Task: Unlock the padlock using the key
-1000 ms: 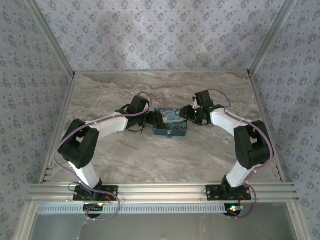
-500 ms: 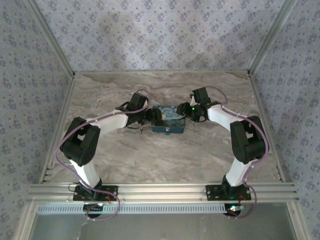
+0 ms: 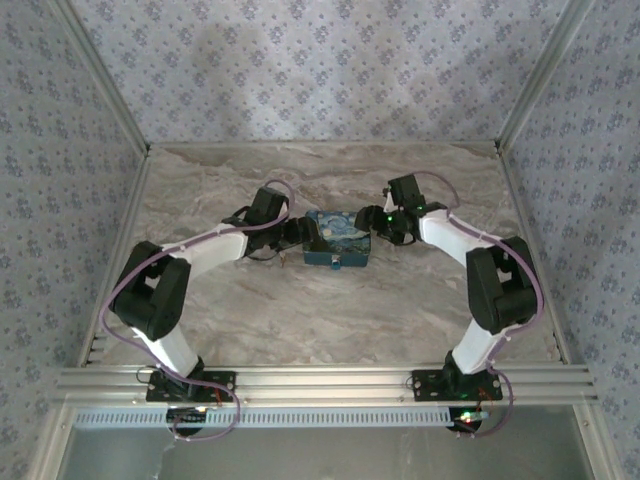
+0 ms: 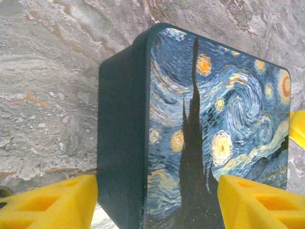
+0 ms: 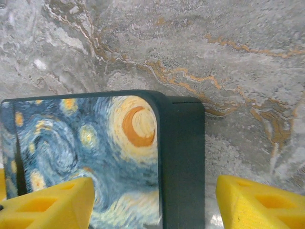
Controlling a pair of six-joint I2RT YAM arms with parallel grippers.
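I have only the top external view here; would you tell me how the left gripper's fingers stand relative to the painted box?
Observer: In the left wrist view the left gripper is open. Its yellow fingers are spread wide, with the box between them, both its dark side wall and its painted lid in sight.
Operator: Thank you. And how does the right gripper stand?
Observer: The right gripper is open too. One finger sits over the lid's crescent-moon corner. The other finger is over bare table, with a visible gap between it and the box's side wall.
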